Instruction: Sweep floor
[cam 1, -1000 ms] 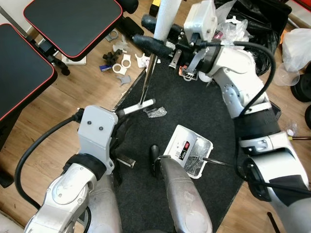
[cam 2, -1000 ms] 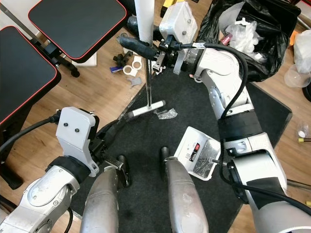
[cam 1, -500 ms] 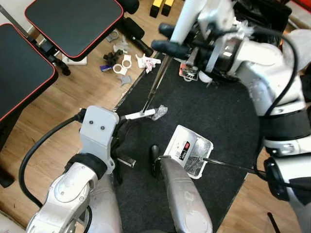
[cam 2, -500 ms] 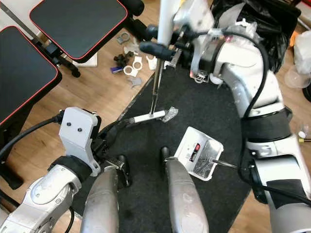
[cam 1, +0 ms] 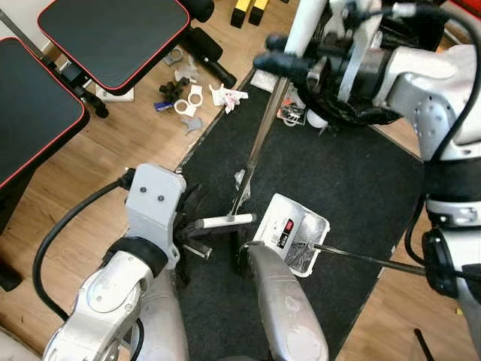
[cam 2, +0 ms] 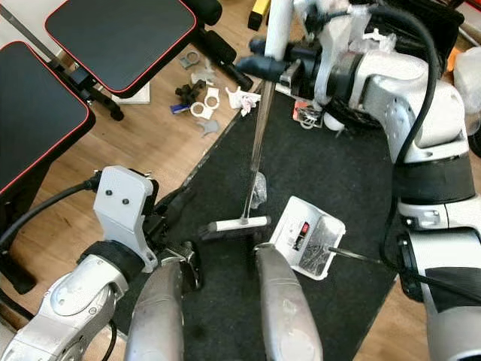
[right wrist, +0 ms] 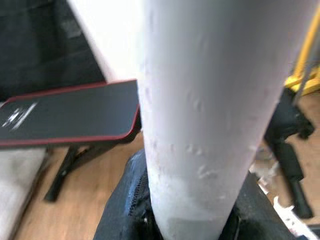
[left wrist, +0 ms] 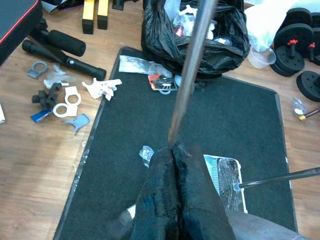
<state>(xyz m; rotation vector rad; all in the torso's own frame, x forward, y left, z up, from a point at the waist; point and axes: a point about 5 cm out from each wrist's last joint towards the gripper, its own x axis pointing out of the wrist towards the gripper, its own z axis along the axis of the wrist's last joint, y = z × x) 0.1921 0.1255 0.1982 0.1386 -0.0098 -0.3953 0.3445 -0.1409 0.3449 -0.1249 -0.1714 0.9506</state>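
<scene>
1. The broom (cam 2: 252, 158) stood tilted over the black mat (cam 1: 338, 173), its white head (cam 2: 239, 223) resting on the mat just beside the white dustpan (cam 2: 308, 237). A second earlier the head lay farther up the mat, near the mat's edge; it had since been drawn toward the robot's legs.
2. A crumpled clear wrapper (cam 2: 258, 184) lay on the mat just behind the broom head.
3. The right hand (cam 2: 282, 66) gripped the broom's white upper handle, its black fingers closed around it.
4. The left hand (left wrist: 175, 200) pointed along the mat, low by the robot's left leg, its two black fingers pressed together and holding nothing.
5. The dustpan's thin handle (cam 1: 361, 257) ran off toward the robot's right.
6. Small white and blue scraps (cam 1: 188, 98) lay on the wooden floor (cam 1: 113, 150) beside the mat, near two black red-edged pads (cam 1: 113, 34).
7. A black rubbish bag (left wrist: 200, 30) sat at the mat's far end.
</scene>
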